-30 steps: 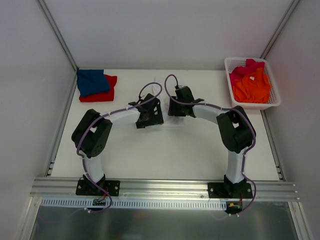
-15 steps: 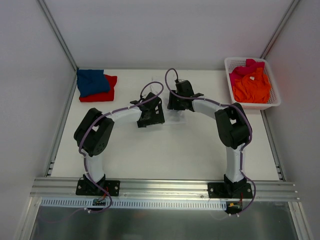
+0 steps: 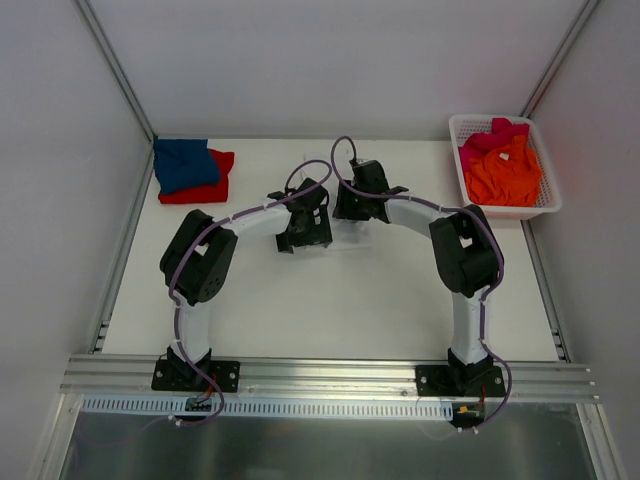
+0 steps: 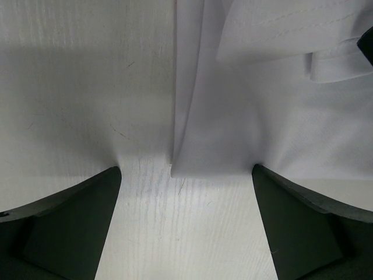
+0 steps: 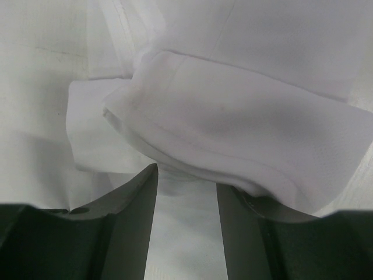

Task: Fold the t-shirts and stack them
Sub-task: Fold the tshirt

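Left end effector: fingers spread wide, low over the desk, gripping nothing.
Cloth: the white t-shirt lies flat on the desk, its folded corner between the left fingers.
Right end effector: fingers part open at a loose fold of the white t-shirt.
Stack: blue t-shirt on red t-shirt, far-left corner.

From above, we can barely tell the large white cloth t-shirt from the white table, and the black left hand and black right hand cover most of it. The folded blue cloth t-shirt hides all but an edge of the red cloth t-shirt. The orange cloth t-shirt partly buries the pink cloth t-shirt. In the right wrist view we see the fingers apart, not pinching cloth.
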{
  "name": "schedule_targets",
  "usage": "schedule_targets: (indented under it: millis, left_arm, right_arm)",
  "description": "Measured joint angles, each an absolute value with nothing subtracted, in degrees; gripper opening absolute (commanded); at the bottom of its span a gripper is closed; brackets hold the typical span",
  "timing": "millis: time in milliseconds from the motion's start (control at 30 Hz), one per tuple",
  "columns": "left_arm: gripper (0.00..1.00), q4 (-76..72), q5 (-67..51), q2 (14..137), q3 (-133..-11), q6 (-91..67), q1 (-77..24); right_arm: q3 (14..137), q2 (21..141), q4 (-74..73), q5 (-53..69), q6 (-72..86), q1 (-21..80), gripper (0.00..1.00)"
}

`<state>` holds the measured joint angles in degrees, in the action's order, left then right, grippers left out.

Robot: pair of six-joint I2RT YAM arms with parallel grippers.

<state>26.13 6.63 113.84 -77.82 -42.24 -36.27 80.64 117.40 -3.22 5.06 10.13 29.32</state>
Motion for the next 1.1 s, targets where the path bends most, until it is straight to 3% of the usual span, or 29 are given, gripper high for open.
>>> schedule_targets:
  millis: [400,1100]
  left_arm:
    - [0.99,26.2,6.6,113.9,-77.7,-42.3,-36.3]
    - [0.99,26.1,6.6,114.0,-77.6,-42.3,-36.3]
  right_arm:
    - [81.7,118.1,-2.3,7.4,10.5,27.6,0.48]
    - [96.7,121.8,-2.2,9.9,10.5,23.2,0.49]
